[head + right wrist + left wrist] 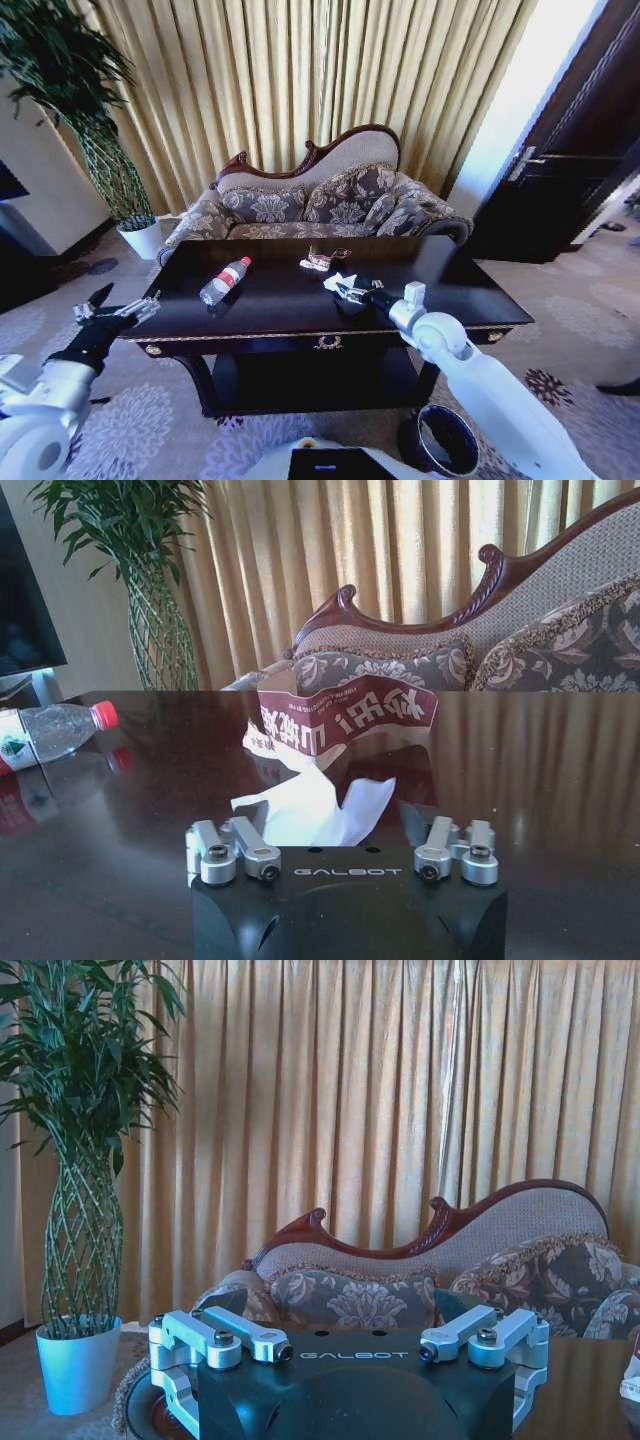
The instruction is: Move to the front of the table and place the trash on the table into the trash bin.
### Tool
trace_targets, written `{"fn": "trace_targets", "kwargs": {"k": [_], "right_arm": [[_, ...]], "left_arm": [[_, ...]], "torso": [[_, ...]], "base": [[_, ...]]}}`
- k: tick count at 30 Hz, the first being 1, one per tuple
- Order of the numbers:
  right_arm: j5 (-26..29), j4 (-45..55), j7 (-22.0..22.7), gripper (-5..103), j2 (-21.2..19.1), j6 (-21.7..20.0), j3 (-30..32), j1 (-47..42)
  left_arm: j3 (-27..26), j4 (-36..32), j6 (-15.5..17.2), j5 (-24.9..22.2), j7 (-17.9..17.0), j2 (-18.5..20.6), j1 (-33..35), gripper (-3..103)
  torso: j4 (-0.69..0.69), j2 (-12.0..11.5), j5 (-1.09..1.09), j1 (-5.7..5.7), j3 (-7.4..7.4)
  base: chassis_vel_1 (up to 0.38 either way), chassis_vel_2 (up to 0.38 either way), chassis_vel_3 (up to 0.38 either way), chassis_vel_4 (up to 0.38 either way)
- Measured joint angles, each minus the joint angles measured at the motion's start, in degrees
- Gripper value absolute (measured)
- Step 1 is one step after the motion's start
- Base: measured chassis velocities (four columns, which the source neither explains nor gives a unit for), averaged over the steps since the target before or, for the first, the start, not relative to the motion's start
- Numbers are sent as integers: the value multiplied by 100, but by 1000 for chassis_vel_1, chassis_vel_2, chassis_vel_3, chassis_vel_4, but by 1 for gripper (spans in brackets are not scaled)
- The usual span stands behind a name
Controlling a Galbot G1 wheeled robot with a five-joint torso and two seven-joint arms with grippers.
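The table (pixel 290 300) stands in front of a sofa (pixel 320 205), with the robot at its front edge. On its top, the bottle (pixel 224 281) lies on its side toward the left edge, red cap pointing to the back. The wrapper (pixel 318 261) sits near the back edge at about the middle, and the paper (pixel 342 282) lies just in front of it, a little toward the right.

The right gripper (pixel 345 292) reaches over the table from the front and is right at the paper; its fingers (pixel 232 845) stand apart, with the paper (pixel 310 808) between and just ahead of them and the wrapper (pixel 345 712) beyond. The bottle (pixel 52 730) lies well off to one side.

The left gripper (pixel 112 308) hovers off the table's left front corner, clear of the top, its fingers (pixel 215 1335) spread and holding nothing.

The bin (pixel 445 440) stands on the carpet below the front right part of the table, beside the right arm. A potted plant (pixel 140 235) stands by the curtain at the far left
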Motion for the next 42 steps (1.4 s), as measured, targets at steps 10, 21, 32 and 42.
{"fn": "trace_targets", "kwargs": {"k": [10,21,32,42], "right_arm": [[-65,65,-3,32,-14,30,52,-92],[-63,179,-7,1,-27,105,205,-287],[-56,351,174,0,82,323,710,-539],[-694,626,931,0,318,722,1921,-1034]], "left_arm": [[-12,0,-19,0,1,-7,10,100],[5,0,-24,-1,5,5,7,100],[-3,0,-32,-12,3,-14,9,100],[-7,0,-152,-24,-2,-53,8,100]], "torso": [[0,0,0,0,0],[0,0,0,0,0],[0,0,0,0,0],[0,0,1,-1,0]], "base": [[0,0,0,0],[0,0,0,0],[0,0,0,0],[0,0,0,0]]}}
